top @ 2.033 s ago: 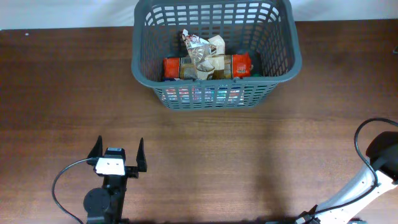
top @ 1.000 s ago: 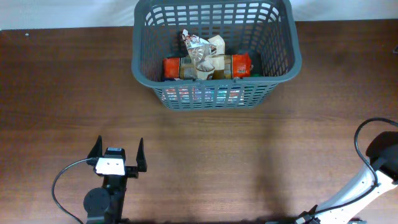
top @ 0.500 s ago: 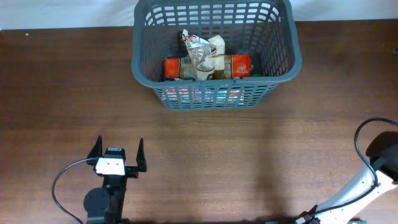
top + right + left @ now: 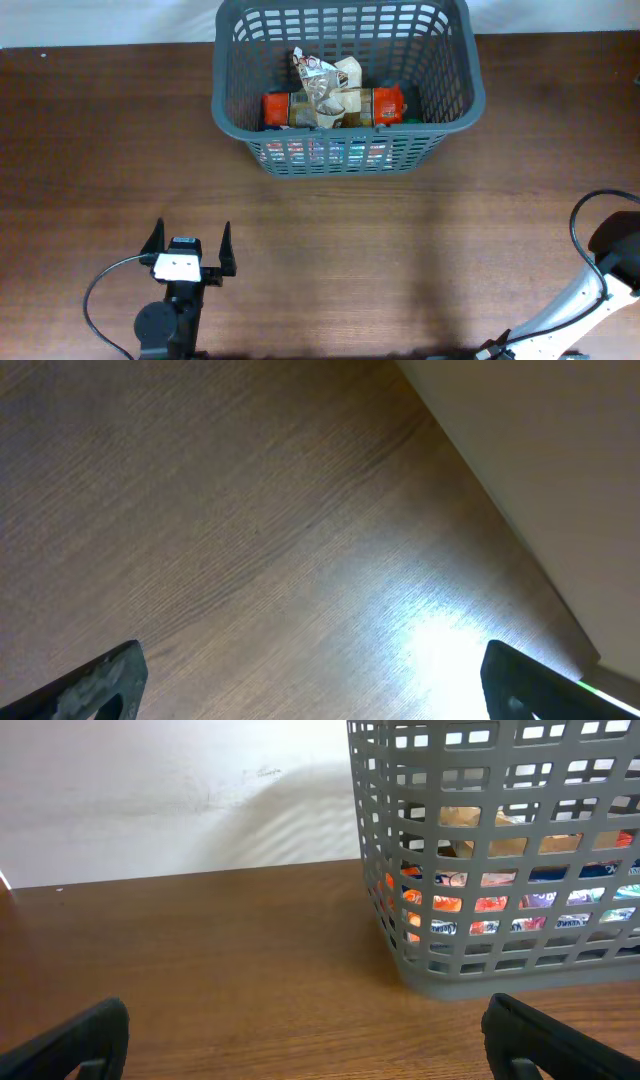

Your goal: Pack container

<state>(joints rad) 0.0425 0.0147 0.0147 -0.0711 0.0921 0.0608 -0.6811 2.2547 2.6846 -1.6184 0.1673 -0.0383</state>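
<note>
The dark wooden table (image 4: 100,150) carries the container (image 4: 340,155) at its far edge, packets (image 4: 330,95) inside, and nothing has moved lately: left pincer (image 4: 191,232) and right pincer (image 4: 312,685) stay wide open, empty (well apart from it), so packing looks finished.

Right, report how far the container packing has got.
Done: an orange packet and crumpled wrapper lie inside the container. In hand: nothing; left end effector and right end effector are open and empty. Left: no loose items show on the table, so packing looks finished.
</note>
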